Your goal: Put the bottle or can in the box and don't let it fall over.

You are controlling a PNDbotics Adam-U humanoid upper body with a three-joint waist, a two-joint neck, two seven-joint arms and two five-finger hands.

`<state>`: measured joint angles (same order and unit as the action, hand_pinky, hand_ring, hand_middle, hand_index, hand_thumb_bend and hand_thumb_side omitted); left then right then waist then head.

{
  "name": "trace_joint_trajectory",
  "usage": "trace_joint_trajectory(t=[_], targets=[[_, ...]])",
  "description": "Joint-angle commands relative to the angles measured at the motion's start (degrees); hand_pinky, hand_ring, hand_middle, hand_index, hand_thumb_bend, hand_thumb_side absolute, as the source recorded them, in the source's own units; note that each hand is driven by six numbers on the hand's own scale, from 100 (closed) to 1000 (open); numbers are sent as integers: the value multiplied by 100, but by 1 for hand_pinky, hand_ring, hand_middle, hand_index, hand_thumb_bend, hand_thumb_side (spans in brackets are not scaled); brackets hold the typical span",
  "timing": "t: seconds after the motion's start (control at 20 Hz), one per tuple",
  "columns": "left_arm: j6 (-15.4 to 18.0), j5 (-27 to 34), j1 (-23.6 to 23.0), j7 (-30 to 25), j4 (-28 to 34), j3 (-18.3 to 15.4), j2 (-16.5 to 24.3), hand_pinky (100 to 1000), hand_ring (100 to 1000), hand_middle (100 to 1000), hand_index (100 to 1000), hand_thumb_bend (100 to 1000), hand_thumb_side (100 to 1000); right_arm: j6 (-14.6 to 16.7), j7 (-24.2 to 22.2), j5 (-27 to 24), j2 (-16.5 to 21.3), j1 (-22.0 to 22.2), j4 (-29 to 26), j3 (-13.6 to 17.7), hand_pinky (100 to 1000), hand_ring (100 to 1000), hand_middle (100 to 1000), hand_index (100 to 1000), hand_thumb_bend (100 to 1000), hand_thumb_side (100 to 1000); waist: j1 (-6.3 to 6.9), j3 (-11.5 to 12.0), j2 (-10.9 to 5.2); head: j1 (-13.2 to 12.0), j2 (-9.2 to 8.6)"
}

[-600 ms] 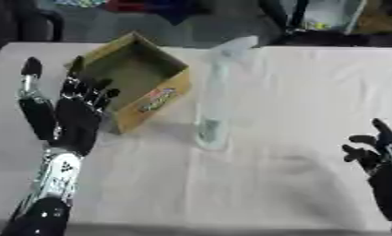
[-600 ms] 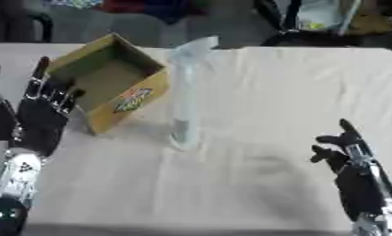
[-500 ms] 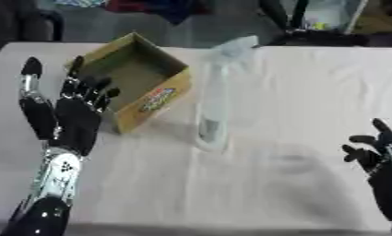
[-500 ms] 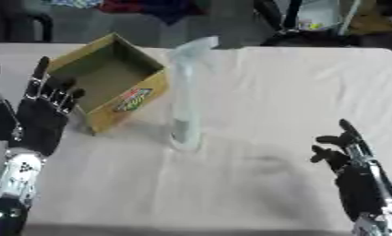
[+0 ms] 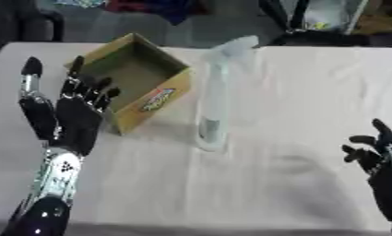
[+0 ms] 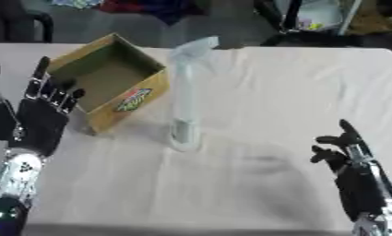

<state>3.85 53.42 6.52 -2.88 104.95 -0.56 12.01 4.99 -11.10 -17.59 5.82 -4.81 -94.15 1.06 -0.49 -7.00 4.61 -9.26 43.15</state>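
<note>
Bottle: Since nothing holds it, the tall, clear plastic bottle (image 5: 217,97) stands by itself on the white cloth-covered table (image 5: 255,184), its long axis upright, pale cap end at the top, base resting on the cloth.
Box: your open-topped brown cardboard box (image 5: 137,83), with a printed label on its near wall, sits just beside the bottle, between it and your left hand; I cannot tell if they touch.
Left hand: your black left hand (image 5: 72,115) is raised palm-up with fingers spread and straight, holding nothing; it hangs at the box's near corner.
Right hand: your right hand (image 6: 352,177) is raised above the table's right side, fingers relaxed and parted, empty, well apart from the bottle.
Key relation: from your left hand the bottle lies to the right and slightly farther out, past the box corner; I judge that hand the nearer one.
Handling: smooth, see-through walls and a narrow, tall shape suggest it tips easily, so take it around the middle and keep it vertical as you lower it in.
</note>
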Motion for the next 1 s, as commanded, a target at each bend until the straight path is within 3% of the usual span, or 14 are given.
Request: trace_joint_trajectory(t=[0.05,0.1,0.25,0.35,0.4,0.45,0.7,1.0], targets=[[-9,25,56,-19,103,3,35,597,603,413,1000,372,834,-62,-80,-190,163,-155,-49,-111,827,407,529,1000,100,660,-9,10,-56,17,-66],[-14,30,56,-21,101,9,33,597,603,413,1000,372,834,-108,-129,-278,198,-217,-40,-185,826,403,524,1000,100,660,-11,14,-61,28,-65],[-28,40,56,-32,96,24,29,597,603,413,1000,372,835,-299,-287,-558,267,-431,20,-429,749,304,389,1000,100,654,-14,28,-72,58,-75],[-32,44,55,-35,94,26,30,597,603,413,1000,372,835,-396,-361,-761,302,-510,44,-503,749,304,389,1000,100,654,-14,29,-75,63,-79],[-33,45,55,-36,94,27,30,597,603,413,1000,371,834,-425,-383,-865,321,-525,47,-512,651,169,230,1000,100,639,-15,31,-76,68,-79],[-52,50,56,-47,91,54,28,597,602,413,1000,371,835,-481,-435,-968,344,-598,62,-581,619,151,205,1000,100,636,-23,88,-92,158,-78],[-70,67,61,-65,86,65,20,597,602,413,1000,372,833,-922,-860,-1453,279,-1282,541,-1198,538,118,124,1000,100,612,-29,135,-89,215,-114],[-72,77,58,-68,84,68,21,596,601,412,1000,376,832,-1428,-1012,-2041,211,-1784,885,-1233,509,108,100,1000,100,601,-43,155,-87,232,-128]])
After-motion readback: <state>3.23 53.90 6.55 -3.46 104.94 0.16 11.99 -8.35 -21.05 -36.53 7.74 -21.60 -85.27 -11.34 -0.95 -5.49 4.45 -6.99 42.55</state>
